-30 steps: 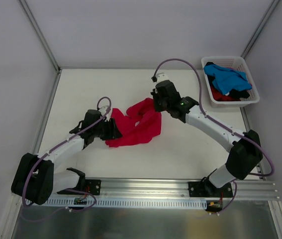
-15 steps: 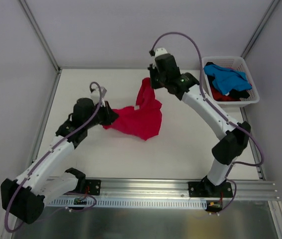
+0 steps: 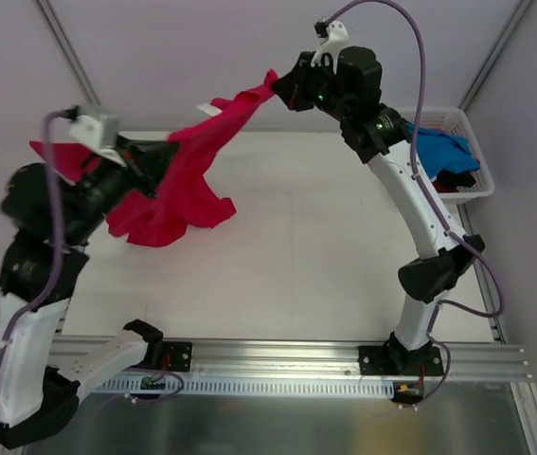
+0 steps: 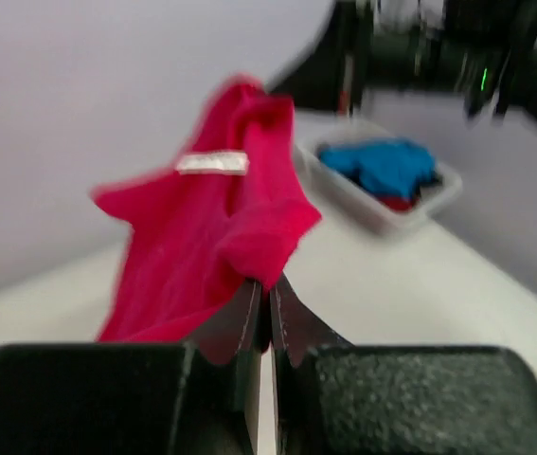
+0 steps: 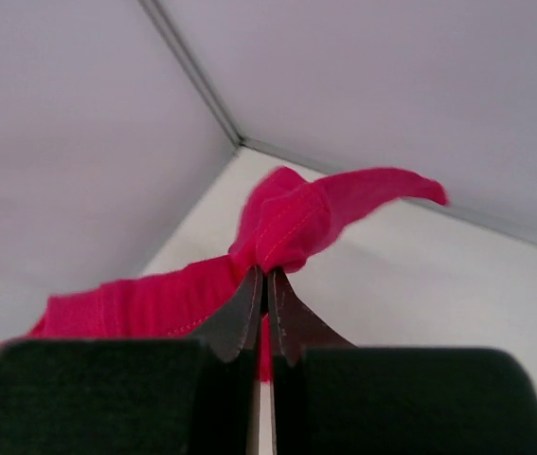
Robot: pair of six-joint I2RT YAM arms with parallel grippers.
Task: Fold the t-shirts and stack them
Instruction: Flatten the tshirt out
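Whereas a second ago my left gripper [image 3: 152, 159] crouched low over the table [image 3: 344, 256], it has now swung up high on the left; its jaws are pinched tight on a fold of the crimson-red t-shirt [image 3: 185, 175]. That shirt, bunched on the table a second ago, now stretches through the air between my two arms; its loose lower part droops over the table's left side, and whether the hem touches I cannot tell; a white label [image 3: 210, 111] shows near its upper edge. My right gripper [image 3: 282, 91] has climbed toward the back wall, clamped shut on the shirt's other end. At the far right the basket [image 3: 469, 118] sits unchanged, with the blue t-shirt [image 3: 434, 149] on top.
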